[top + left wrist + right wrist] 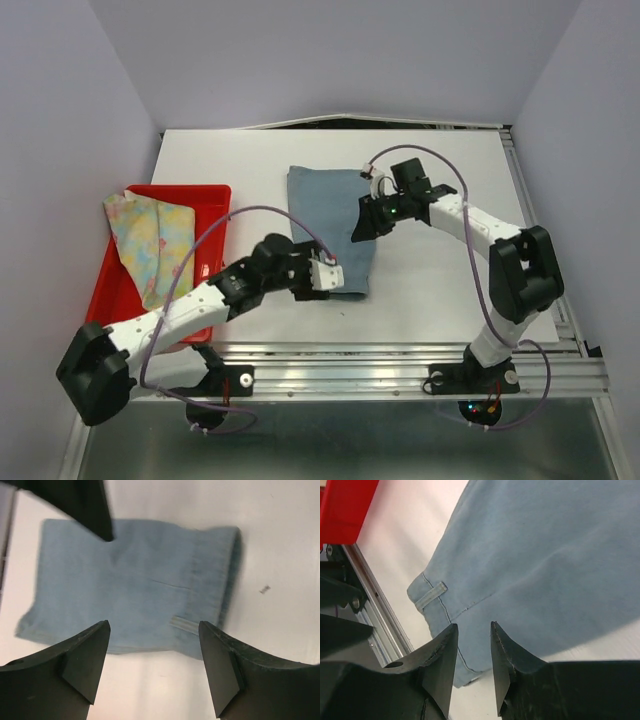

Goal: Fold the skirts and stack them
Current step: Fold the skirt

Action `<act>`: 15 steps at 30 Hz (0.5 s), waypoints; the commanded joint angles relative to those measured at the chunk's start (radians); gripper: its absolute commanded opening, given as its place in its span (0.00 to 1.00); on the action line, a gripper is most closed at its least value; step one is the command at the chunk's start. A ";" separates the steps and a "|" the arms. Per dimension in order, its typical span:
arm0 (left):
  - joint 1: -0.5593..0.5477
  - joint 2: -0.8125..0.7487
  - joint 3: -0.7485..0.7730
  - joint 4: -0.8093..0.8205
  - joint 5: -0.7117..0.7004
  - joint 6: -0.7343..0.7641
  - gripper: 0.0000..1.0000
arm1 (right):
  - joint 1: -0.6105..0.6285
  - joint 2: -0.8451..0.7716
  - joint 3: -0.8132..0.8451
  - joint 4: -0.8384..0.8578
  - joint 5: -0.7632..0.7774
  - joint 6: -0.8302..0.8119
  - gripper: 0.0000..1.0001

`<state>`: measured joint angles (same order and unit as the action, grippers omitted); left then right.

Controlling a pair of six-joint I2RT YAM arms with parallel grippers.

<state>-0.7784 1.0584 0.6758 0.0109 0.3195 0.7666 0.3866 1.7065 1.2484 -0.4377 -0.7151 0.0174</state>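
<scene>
In the top view the denim skirt [328,228] lies flat in the middle of the white table [440,180], folded into a rough rectangle. The left gripper [325,275] hangs over the skirt's 6 o'clock edge. The right gripper [362,225] is at its 3 o'clock edge.

In the left wrist view the left gripper [154,627] has its jaws spread wide with nothing between them. The denim skirt [140,580] fills the view toward 12 o'clock from the fingertips. Its near edge, with a belt loop [184,625], runs just between them.

In the right wrist view the right gripper [473,627] has its jaws parted by a narrow gap, and no cloth is pinched in them. The denim skirt [545,555] spreads toward 1 o'clock from the fingers and shows through the gap, lying below the fingertips. A corner with a belt loop [431,594] sits at 10 o'clock from the gap.

The floral skirt [150,240] lies bunched lengthwise in the red tray [215,195], at 9 o'clock from the denim skirt and well apart from both grippers. An edge of the tray [345,505] shows in the right wrist view at 10 o'clock.
</scene>
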 commanded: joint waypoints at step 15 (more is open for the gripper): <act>-0.305 0.376 -0.183 0.343 -0.473 0.145 0.81 | 0.055 0.338 0.029 0.057 0.017 0.003 0.31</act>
<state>-1.0752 1.3846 0.5034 0.2768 -0.0776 0.8967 0.4385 2.0052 1.2526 -0.3737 -0.7452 0.0486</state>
